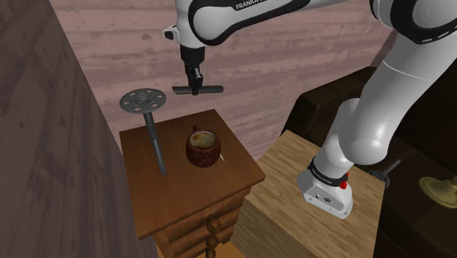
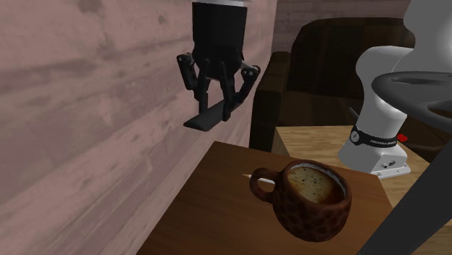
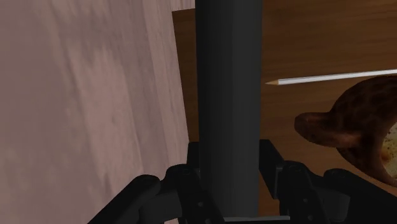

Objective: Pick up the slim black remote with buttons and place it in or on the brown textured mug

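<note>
Nearest, at the front of the small wooden side table, the top is bare. Further in, about midway between the front and back edges, stands the brown textured mug, upright, with a tan speckled filling up near its rim. Its handle points toward the back edge. Beside it, toward the table's far side edge, a grey pin with a perforated disc head stands tilted on its tip.

Beyond the mug and well above the top, the black gripper hangs over the back edge, close to the plank wall. Its fingers are clamped on the middle of the slim black remote, which is carried in the air and touches nothing else. The remote lies level, its long axis running along the back edge and the wall.

So the mug lies below the hand and off toward the front edge, with its handle facing the remote. I judge the coming move to be a shift away from the wall until the remote's middle is over the mug's mouth, then a descent. The remote looks longer than the mouth is wide, so held level it would come to rest across the rim.
</note>
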Controlling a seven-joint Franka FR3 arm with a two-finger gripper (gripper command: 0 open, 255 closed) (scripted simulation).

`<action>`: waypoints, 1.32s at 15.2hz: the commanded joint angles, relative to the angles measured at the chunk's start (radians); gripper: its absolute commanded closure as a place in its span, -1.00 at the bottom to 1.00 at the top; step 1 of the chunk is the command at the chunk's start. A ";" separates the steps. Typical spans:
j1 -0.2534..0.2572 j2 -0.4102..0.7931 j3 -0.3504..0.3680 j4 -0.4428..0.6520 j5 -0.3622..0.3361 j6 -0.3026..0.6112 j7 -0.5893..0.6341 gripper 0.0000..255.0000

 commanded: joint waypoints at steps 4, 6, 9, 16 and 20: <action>0.021 -0.043 0.023 -0.014 0.003 -0.032 0.040 1.00; 0.041 -0.075 0.046 -0.053 0.006 -0.027 0.083 1.00; 0.072 -0.117 0.083 -0.103 0.013 -0.023 0.148 1.00; 0.137 -0.178 0.167 -0.174 0.035 -0.020 0.285 1.00; 0.137 -0.163 0.169 -0.214 0.031 0.034 0.292 1.00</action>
